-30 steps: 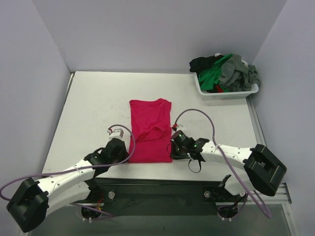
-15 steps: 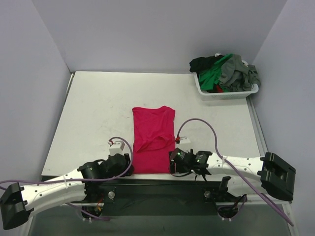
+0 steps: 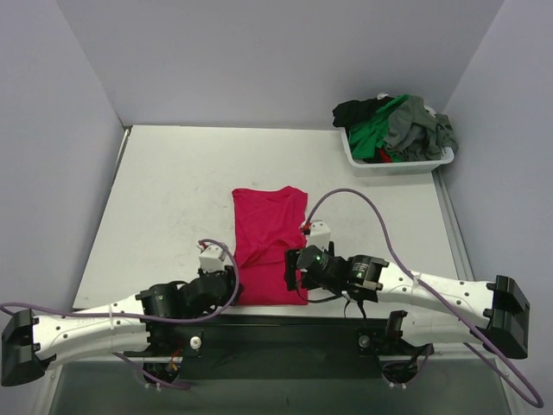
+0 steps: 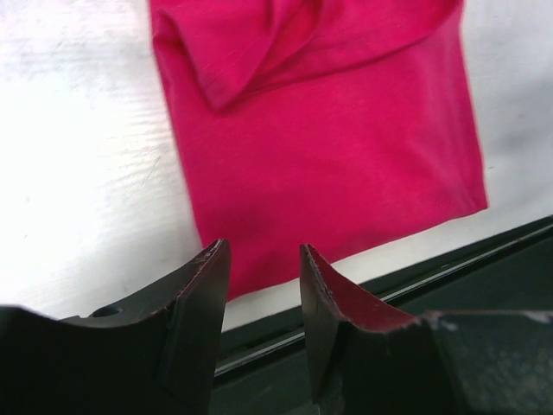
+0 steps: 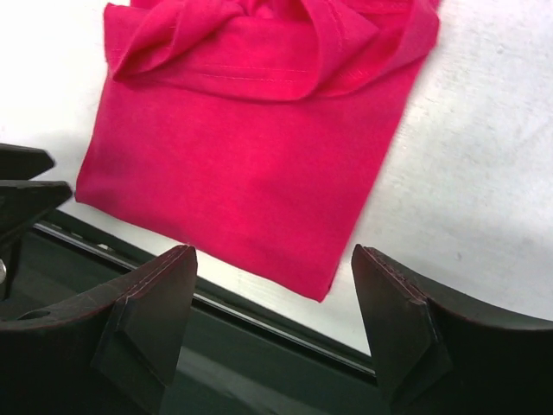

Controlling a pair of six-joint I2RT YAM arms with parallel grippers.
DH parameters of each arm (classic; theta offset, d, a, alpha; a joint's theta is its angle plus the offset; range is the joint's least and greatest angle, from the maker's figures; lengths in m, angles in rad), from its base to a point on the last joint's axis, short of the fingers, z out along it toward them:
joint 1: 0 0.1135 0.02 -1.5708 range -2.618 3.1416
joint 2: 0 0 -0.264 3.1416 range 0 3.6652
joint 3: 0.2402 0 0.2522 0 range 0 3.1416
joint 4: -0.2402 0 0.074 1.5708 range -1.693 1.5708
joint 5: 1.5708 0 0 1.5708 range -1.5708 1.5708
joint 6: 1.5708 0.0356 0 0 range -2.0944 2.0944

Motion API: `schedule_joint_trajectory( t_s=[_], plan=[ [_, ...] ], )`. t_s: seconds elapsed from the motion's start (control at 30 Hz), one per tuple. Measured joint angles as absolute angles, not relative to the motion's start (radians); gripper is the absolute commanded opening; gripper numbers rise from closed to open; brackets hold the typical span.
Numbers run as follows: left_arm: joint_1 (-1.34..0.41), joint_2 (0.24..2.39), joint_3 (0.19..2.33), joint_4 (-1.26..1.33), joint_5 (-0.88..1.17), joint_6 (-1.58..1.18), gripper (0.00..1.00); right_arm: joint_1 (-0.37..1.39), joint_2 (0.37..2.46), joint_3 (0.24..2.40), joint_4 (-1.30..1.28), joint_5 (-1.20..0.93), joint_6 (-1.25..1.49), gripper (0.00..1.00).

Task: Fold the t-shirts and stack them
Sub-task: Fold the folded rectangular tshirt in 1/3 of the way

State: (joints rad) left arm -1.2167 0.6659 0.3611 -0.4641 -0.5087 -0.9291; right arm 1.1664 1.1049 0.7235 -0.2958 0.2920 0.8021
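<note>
Crimson t-shirt (image 3: 268,233) sits nearer us than a second ago. It was dragged down the table (image 3: 164,190), so its near hem now lies right at the near edge.

Left claw (image 4: 263,249): clamped on the shirt's near left corner a second ago, now let go. Its jaws are apart with nothing between them, and it hovers over that corner.

The shirt itself is a narrow lengthwise strip, with the collar and sleeve cloth bunched on top around the middle. It lies flat on the table and nothing holds it.

Right claw (image 5: 272,255): same story. It has released the near right corner, and its jaws stand wide and empty just above the cloth.

We judge the pull-straight step done, with the crosswise fold still to come. No stack has been started yet.

White plastic basket (image 3: 397,164) is at the far right corner, well apart from both arms. It holds a loose heap of green shirt (image 3: 371,130), grey shirt (image 3: 415,125) and black shirt (image 3: 354,111), spilling over the rim and all unfolded.
</note>
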Motion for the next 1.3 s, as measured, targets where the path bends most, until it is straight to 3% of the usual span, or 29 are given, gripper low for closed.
schedule_joint_trajectory(
  t_s=[0.37, 0.6, 0.9, 1.3],
  plan=[
    [-1.217, 0.923, 0.302, 0.009, -0.429, -0.826, 0.49, 1.048, 1.321, 0.763, -0.093, 0.068, 0.698, 0.74],
    [-1.216, 0.949, 0.158, 0.229, -0.405, -0.838, 0.49, 1.021, 1.456, 0.826, 0.014, -0.059, 0.675, 0.73],
    [-1.216, 0.919, 0.068, 0.323, -0.418, -0.9, 0.49, 1.014, 1.633, 0.912, 0.063, -0.121, 0.67, 0.71],
    [-1.216, 0.833, 0.056, 0.264, -0.432, -0.946, 0.49, 0.974, 1.793, 1.041, 0.032, -0.062, 0.659, 0.68]
  ],
)
